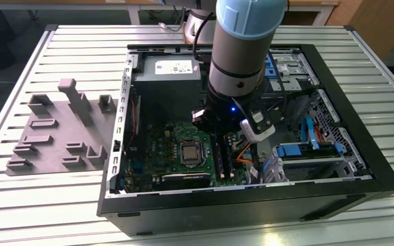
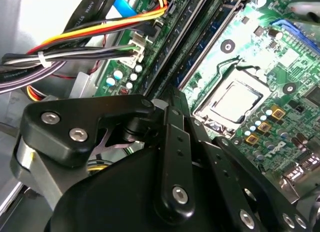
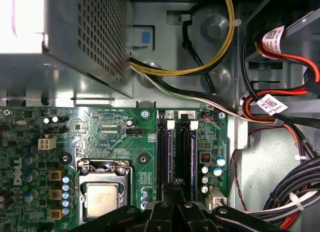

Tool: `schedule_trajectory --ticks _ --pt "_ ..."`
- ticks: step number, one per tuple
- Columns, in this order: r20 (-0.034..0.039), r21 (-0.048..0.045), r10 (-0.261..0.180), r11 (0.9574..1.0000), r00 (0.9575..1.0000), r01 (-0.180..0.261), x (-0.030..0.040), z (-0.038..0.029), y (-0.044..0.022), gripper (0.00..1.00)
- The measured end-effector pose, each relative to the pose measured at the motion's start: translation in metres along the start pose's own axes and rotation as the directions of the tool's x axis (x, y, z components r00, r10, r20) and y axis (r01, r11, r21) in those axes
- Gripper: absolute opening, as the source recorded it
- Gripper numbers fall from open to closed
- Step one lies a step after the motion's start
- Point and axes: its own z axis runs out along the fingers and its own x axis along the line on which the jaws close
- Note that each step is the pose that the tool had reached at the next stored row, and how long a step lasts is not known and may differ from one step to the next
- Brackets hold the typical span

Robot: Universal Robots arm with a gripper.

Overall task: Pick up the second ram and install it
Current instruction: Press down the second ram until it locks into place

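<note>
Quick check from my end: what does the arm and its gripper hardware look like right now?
The arm has silver-grey tube sections with a pale blue joint cap, and a black cable running alongside. The gripper is matte black, with jointed linkage bars fastened by silver screws.

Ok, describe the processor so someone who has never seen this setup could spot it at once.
Find the open black computer case on the slatted table; a green motherboard lies inside. Near the board's middle, beside the long black memory slots, sits the processor. Its flat, shiny silver square face sets it apart from the dark parts around it.
</note>
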Motion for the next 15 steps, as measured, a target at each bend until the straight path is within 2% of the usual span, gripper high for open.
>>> schedule_trajectory --ticks 6,8,15 --pt "0.0001 -0.0015 0.0 1.0 1.0 0.0 0.0 -0.0009 0.0002 0.11" --pt "0.0008 -0.0037 0.0 1.0 1.0 0.0 -0.0001 -0.0034 0.0005 0.11" --pt "-0.0001 -0.0011 0.0 1.0 1.0 0.0 0.0 -0.0166 0.0003 0.11"
